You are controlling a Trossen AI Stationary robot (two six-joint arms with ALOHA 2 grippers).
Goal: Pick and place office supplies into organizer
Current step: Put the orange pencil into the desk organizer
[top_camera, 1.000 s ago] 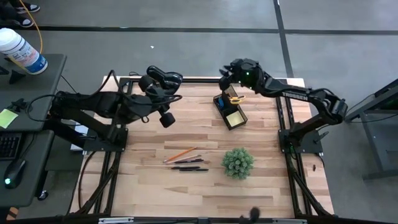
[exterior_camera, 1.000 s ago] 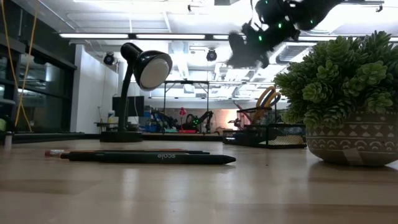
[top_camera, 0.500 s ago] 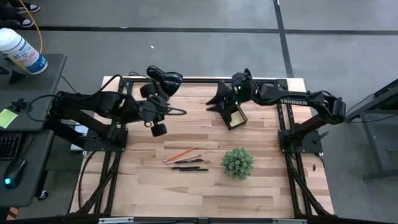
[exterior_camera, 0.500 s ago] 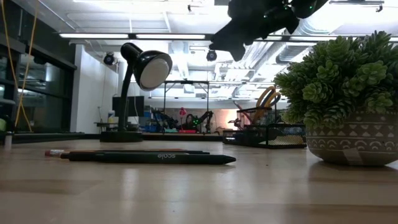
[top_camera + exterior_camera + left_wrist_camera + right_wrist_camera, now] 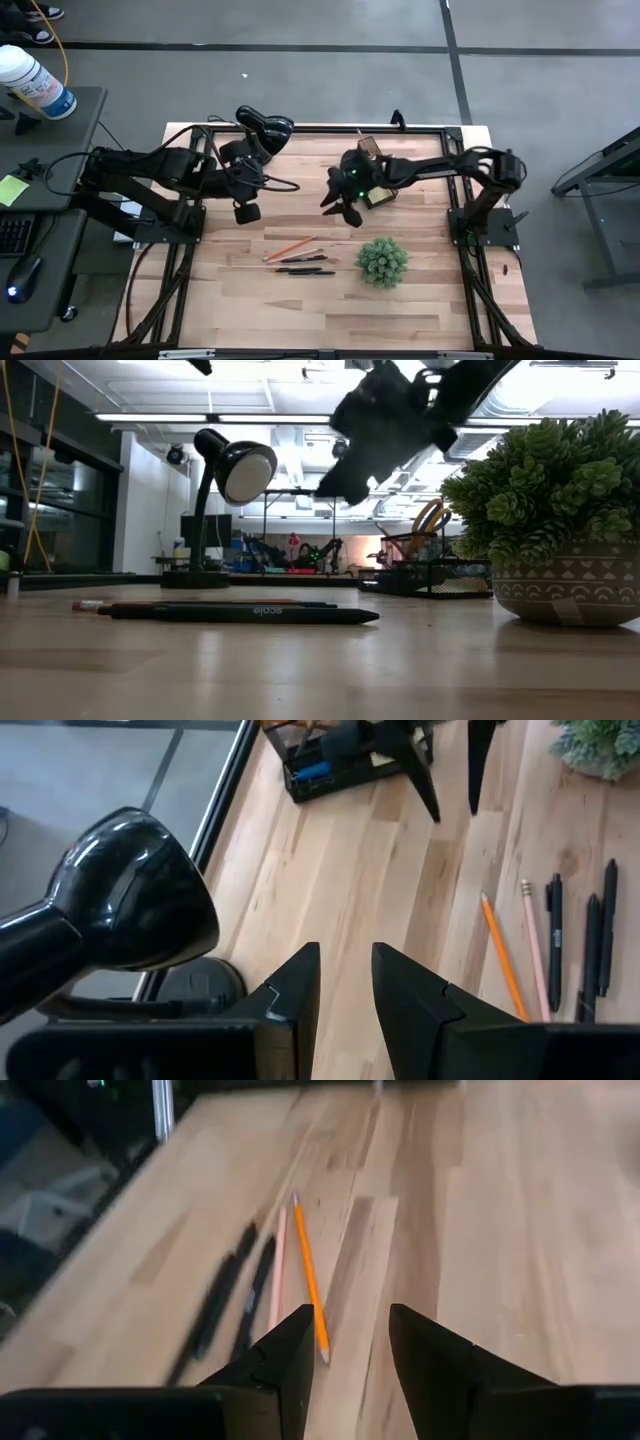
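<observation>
Two pencils point(image 5: 291, 245), three pens point(image 5: 303, 263), one plant point(image 5: 382, 261).

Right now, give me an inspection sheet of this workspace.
Surface: wooden table, bare planks in front.
Job's things: orange pencil, a pale pencil and black pens lie loose mid-table; organizer at the back holds yellow-handled scissors.
Clutter: black desk lamp at the back left, potted green plant at the front right.
End effectors: left end effector open, empty, near the lamp; right end effector open, empty, above the table beside the organizer.
Cables: lamp cord on the table.
Surroundings: white bottle on a side desk.
</observation>
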